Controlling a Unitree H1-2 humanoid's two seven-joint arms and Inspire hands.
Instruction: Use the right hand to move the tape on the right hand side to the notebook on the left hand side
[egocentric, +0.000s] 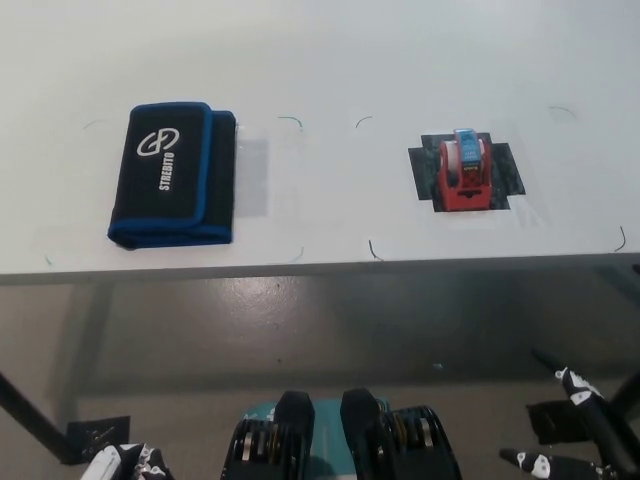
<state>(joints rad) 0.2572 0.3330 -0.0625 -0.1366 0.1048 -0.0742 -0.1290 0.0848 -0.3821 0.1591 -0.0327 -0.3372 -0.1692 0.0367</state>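
Head view: the red tape dispenser (464, 172) sits on a black patch (505, 170) on the white table (340, 60), well beyond the right hand (575, 430) — low at the right edge, black fingers (535, 462) spread, gripping nothing. The black, blue-trimmed notebook (172, 175) lies far across the table. The left hand (125, 464) barely shows at the bottom edge; its fingers' state cannot be judged.

Red tape dispenser (465, 172) upright on a dark patch at table right; black blue-edged notebook (172, 175) flat, far left.
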